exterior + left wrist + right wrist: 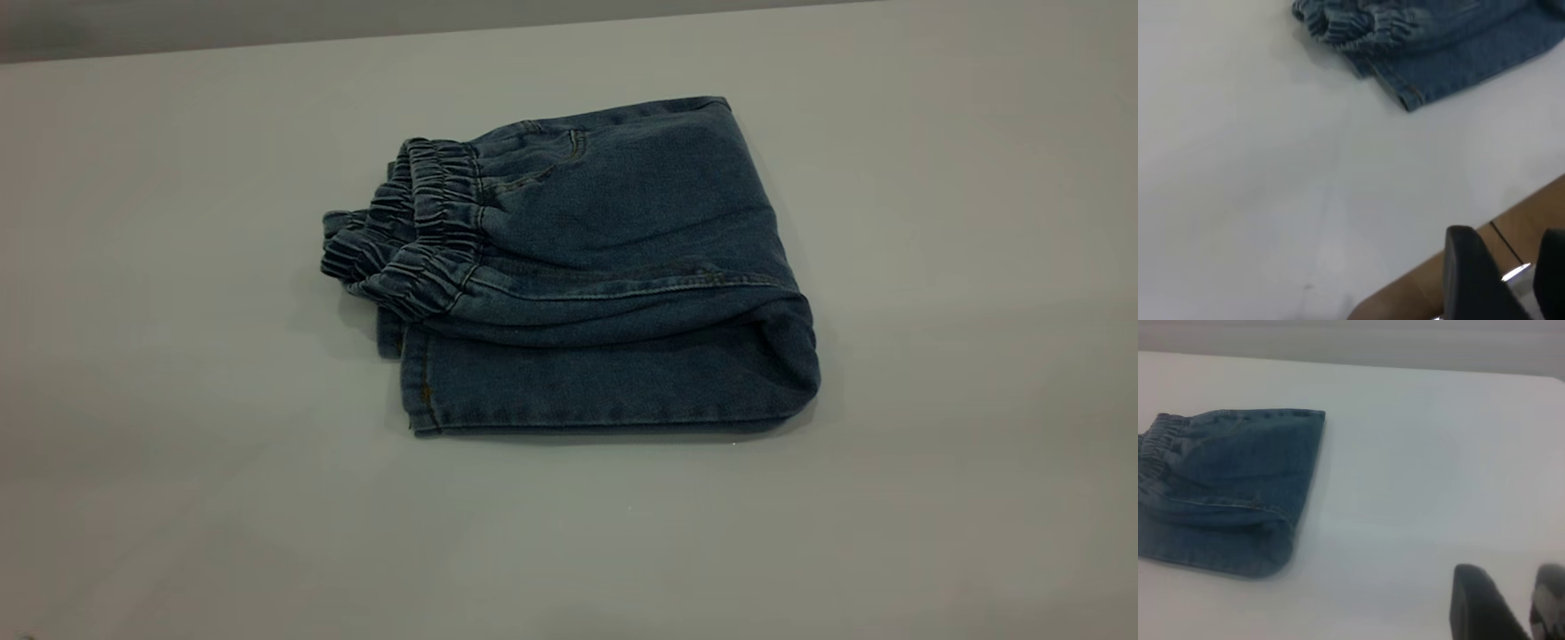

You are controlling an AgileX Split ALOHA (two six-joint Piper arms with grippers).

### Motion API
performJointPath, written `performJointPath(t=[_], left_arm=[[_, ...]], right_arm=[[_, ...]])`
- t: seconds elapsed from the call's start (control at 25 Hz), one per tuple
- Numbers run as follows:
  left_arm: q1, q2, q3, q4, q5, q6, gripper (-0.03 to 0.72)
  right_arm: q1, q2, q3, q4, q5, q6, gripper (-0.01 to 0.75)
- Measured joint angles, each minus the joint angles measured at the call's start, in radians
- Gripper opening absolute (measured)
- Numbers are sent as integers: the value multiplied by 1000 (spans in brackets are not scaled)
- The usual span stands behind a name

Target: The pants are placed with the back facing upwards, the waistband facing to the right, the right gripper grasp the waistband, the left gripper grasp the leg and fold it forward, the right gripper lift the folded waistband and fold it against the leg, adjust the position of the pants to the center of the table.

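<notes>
Folded denim pants [605,293], ruffled waistband [418,240].

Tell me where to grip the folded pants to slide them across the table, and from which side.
Grip the pants at the rounded fold on the exterior view's right, coming in from that side. It is one thick, closed edge; the ruffled waistband opposite is loose layers that would probably splay.

Folded layers of the pants [613,267] hide the plain leg partly. The left wrist view crops the waistband [1358,23] and the left gripper [1501,280], showing only parts of its fingers [1468,273]. The right gripper [1508,607] is likewise cut off at the frame's edge.
</notes>
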Motion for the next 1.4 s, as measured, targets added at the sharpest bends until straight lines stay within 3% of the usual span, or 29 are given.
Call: performJointPath(t=[0.32, 1.08, 1.24, 1.4], left_arm=[[0, -1, 20, 58, 65, 4, 239], [6, -149, 20, 48, 49, 6, 239], [77, -199, 20, 48, 49, 6, 240], [219, -252, 20, 48, 49, 6, 240]], right_arm=[[-29, 0, 0, 0, 0, 0, 167], [-29, 0, 0, 0, -1, 0, 191], [-29, 0, 0, 0, -1, 0, 191], [-29, 0, 0, 0, -1, 0, 193]])
